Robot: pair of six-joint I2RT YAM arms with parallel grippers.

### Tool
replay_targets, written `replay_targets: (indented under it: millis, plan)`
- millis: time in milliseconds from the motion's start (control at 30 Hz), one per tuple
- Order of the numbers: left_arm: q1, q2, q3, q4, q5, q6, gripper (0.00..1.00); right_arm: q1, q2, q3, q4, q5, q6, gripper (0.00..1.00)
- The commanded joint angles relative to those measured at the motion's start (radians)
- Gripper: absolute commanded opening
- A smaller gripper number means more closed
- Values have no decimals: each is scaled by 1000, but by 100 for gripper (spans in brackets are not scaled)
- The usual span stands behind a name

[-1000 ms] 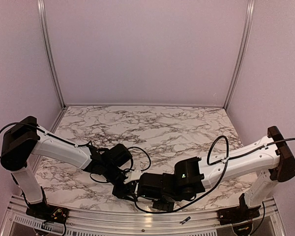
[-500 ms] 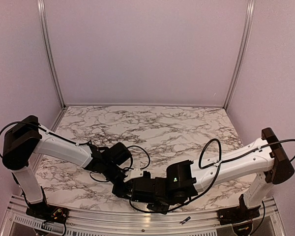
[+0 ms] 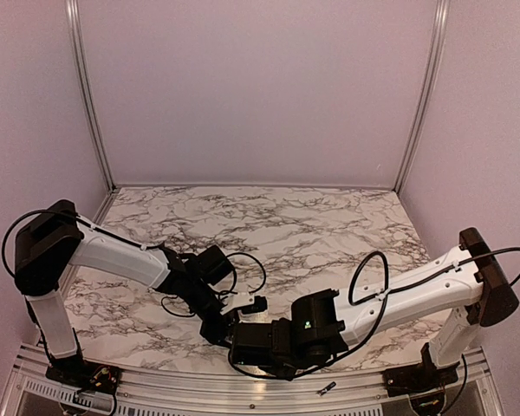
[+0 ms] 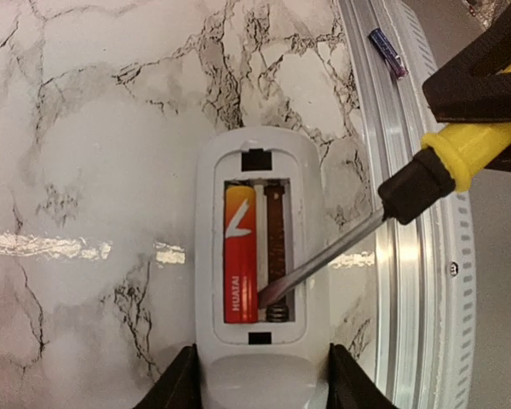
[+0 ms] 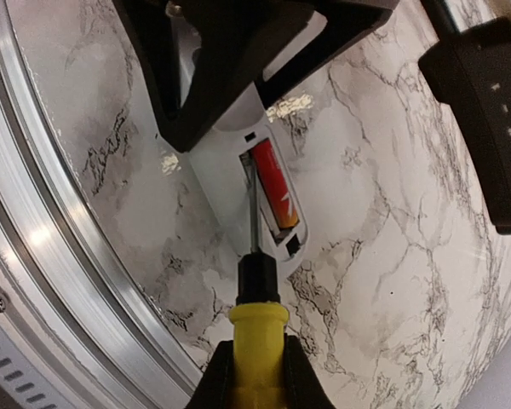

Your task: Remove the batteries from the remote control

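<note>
The jaws of the left gripper are clamped on one short end of the remote control, a black finger pressing each long edge of the white shell. The remote sits near the front edge of the marble table, plain back facing up and the battery recess uncovered; whether it rests on the marble or is held just above it cannot be told. In the left slot of the recess lies one battery, wrapped in red and orange with a white mark. The slot beside it on the right holds only a dark contact strip and a small coil spring. The metal blade of the screwdriver comes in slanting from the right, across the remote's right rim, and its tip sits at the battery's end nearest the left fingers, just beside the spring. The jaws of the right gripper are clenched on the screwdriver's yellow handle, behind the black collar. Further right runs the aluminium rail, and a small purplish piece, too small to identify, lies on it.
</note>
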Motion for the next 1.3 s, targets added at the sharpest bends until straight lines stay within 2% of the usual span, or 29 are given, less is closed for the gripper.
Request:
replay_targets:
  millis: [0,167,333,767,1267]
  plan:
    - [-26,15,54,-4,253,-42,0,-20,69,-25,31,79,40,0]
    - [-23,21,67,-28,230,-40,0,-19,56,-40,50,27,-8,0]
    - [-23,-12,44,-13,82,-7,0,-20,21,-58,57,-61,-77,0]
    - [-34,-94,-33,129,-58,-2,0,-21,93,-6,54,-47,-75,0]
    - [-31,-64,-17,99,154,-72,0,-37,121,21,12,181,-61,0]
